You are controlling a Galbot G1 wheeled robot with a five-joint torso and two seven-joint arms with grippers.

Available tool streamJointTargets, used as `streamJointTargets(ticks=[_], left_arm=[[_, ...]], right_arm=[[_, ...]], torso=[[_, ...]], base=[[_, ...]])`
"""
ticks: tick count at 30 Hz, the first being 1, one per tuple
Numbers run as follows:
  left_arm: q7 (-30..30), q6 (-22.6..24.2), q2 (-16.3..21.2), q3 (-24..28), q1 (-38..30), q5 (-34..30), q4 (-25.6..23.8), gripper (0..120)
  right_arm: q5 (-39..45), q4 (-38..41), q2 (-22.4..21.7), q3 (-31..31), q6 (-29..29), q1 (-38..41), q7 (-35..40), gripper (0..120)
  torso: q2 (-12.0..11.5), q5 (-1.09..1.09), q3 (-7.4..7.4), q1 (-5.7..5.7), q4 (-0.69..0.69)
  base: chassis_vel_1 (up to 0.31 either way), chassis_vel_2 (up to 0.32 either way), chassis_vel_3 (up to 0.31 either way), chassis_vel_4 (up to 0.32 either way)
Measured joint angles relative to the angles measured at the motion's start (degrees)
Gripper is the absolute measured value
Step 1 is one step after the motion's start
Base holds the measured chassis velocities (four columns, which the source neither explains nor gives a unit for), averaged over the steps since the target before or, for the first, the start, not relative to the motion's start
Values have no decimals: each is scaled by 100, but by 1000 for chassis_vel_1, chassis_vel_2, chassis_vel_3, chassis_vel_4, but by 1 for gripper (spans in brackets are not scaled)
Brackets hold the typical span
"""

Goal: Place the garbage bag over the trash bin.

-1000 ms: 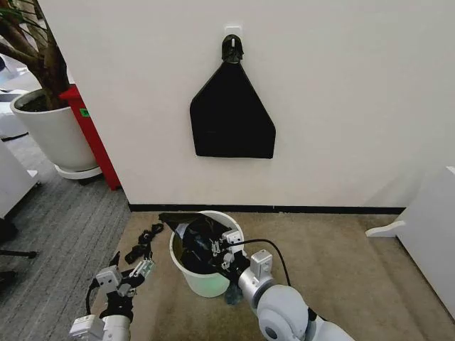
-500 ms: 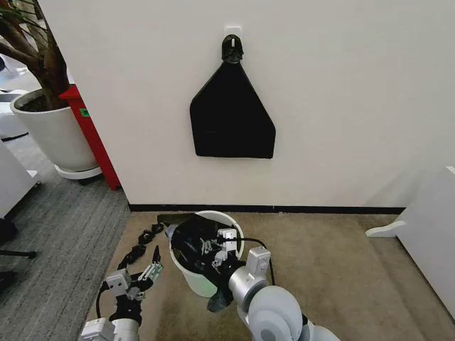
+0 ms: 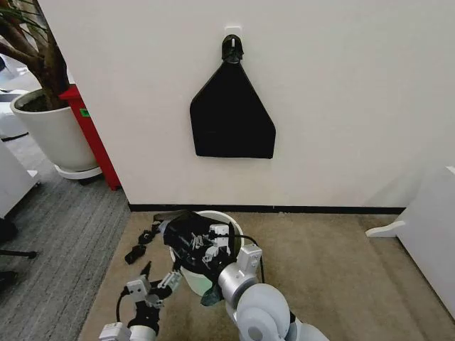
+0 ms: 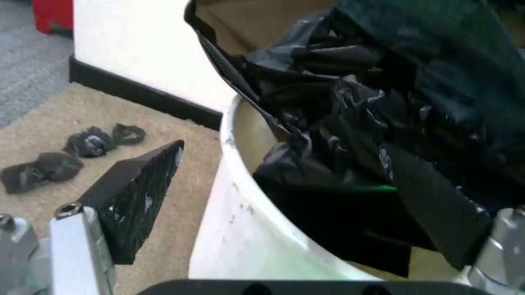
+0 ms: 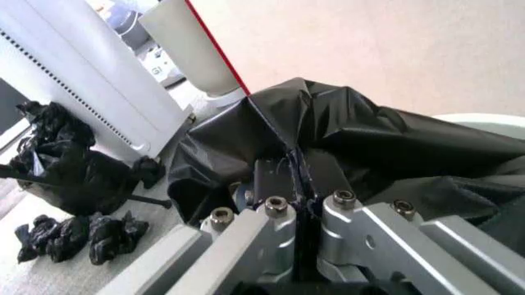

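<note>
Now right gripper (image 3: 208, 245) fingers clamped on garbage bag (image 3: 186, 233) over trash bin (image 3: 192, 277), left gripper (image 3: 158, 273) fingers apart beside it

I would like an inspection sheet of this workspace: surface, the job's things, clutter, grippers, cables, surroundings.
Surface: beige carpet by the wall, grey floor at the robot's left.
Job's things: garbage bag bunched over the trash bin, covering its far-left rim; far-right rim bare.
Clutter: black scraps on the carpet left of the bin.
Grippers: right gripper shut on the garbage bag above the bin; left gripper open beside the bin's left wall.
Cables: black cable along the right arm.
Surroundings: black triangular sheet hanging on the wall; plant pot, red panel at left.
</note>
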Motion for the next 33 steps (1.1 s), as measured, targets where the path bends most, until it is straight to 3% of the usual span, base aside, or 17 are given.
streamJointTargets(ticks=[18,33], left_arm=[[374,-382,53,-133,-207,-709,-35,93],[691,-376,65,-86,-446,-1075,498,93]], right_arm=[[-302,24,-149,-1,-5,-142,-190,0],[-889,76,-208,-288,11,-246,-555,0]], torso=[[0,0,0,0,0],[0,0,0,0,0]], base=[[0,0,0,0],[0,0,0,0]])
